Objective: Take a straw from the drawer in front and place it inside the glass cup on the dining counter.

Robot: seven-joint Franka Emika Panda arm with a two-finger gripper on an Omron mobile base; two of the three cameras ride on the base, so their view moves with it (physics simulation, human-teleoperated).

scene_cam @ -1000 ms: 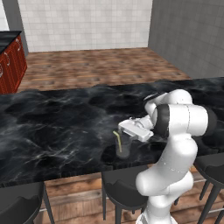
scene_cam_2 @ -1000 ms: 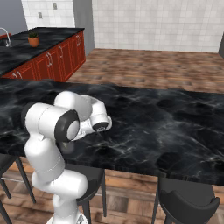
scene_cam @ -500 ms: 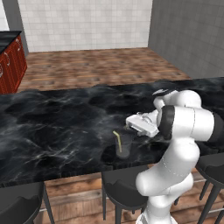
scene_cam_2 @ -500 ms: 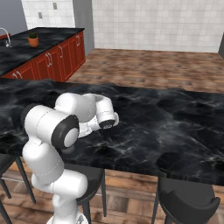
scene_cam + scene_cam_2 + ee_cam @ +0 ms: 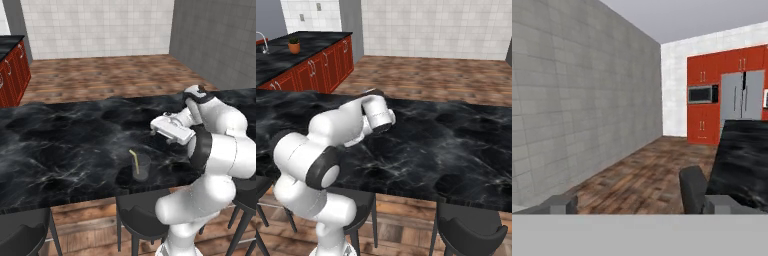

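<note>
black marble dining counter [image 5: 65,140], glass cup [image 5: 141,167] standing on it, near front edge

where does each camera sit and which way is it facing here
Left base view: behind the arm to its left, looking down over the dining counter at the glass cup holding the straw; the arm rises at lower right, open gripper above the cup's right.
Right base view: behind the arm to its right, facing the same counter; the arm rises at lower left.
Hand view: on the hand, looking level along a grey wall toward red cabinets; finger tips at bottom.
Both base views share the counter and arm.
</note>
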